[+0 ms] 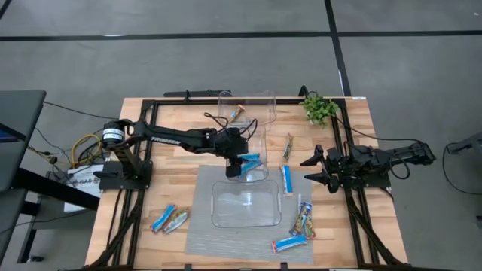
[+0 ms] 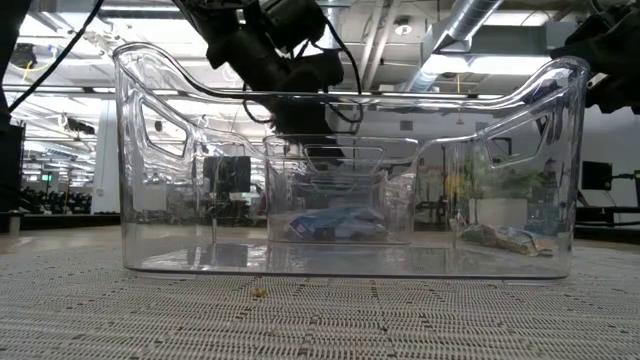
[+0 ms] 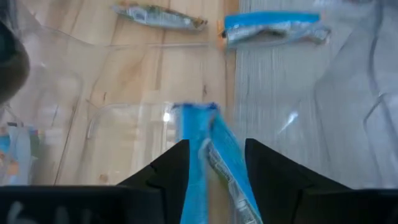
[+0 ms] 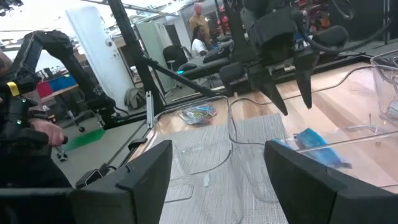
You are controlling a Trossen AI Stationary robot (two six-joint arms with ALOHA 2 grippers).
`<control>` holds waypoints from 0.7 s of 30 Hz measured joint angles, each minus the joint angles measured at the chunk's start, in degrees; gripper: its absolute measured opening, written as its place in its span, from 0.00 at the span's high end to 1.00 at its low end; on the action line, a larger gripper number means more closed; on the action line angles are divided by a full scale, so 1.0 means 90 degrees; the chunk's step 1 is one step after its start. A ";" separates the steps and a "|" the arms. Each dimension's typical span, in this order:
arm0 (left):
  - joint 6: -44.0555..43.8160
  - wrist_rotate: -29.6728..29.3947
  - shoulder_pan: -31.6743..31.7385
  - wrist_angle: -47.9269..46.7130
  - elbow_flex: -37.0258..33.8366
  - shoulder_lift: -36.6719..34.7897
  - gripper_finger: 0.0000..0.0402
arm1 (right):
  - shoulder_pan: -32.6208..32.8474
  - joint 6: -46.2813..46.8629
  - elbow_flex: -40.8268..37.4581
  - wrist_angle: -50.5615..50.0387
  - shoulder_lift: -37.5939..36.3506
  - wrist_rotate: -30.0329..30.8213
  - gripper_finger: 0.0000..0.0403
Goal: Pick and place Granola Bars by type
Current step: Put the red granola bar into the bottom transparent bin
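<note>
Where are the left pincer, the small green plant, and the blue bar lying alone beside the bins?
left pincer (image 1: 242, 163), high view, midway between its fingertips above the blue bars.
small green plant (image 1: 320, 108), high view, middle of its leaves.
blue bar (image 1: 286, 180), high view, middle of its wrapper.

From overhead the left claw (image 1: 242, 163) covers part of the blue bar (image 1: 251, 159) beneath it, so whether the fingers touch the wrapper cannot be told. In the left wrist view that bar (image 3: 214, 163) runs off the frame's edge between the fingers, its print smeared and unreadable. Seen level across the bench, the clear bin (image 2: 160, 200) walls warp the blue wrapper (image 2: 335, 224) behind them, and both arms are cut off above. The small bars at the near right (image 1: 304, 219) are too small to read. A person far off (image 4: 200, 22) is only a blur.
</note>
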 joint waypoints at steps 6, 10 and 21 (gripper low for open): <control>-0.0029 0.0339 -0.0004 0.0603 0.0000 -0.0640 0.62 | 0.0000 0.0002 -0.0001 0.0000 0.0000 0.0000 0.38; -0.0029 0.0342 -0.0005 0.1227 0.0000 -0.1234 0.62 | 0.0000 0.0001 -0.0001 0.0000 0.0001 0.0000 0.38; -0.0099 0.0382 -0.0226 0.1836 0.0002 -0.2431 0.62 | 0.0000 0.0002 -0.0002 0.0000 0.0000 0.0000 0.38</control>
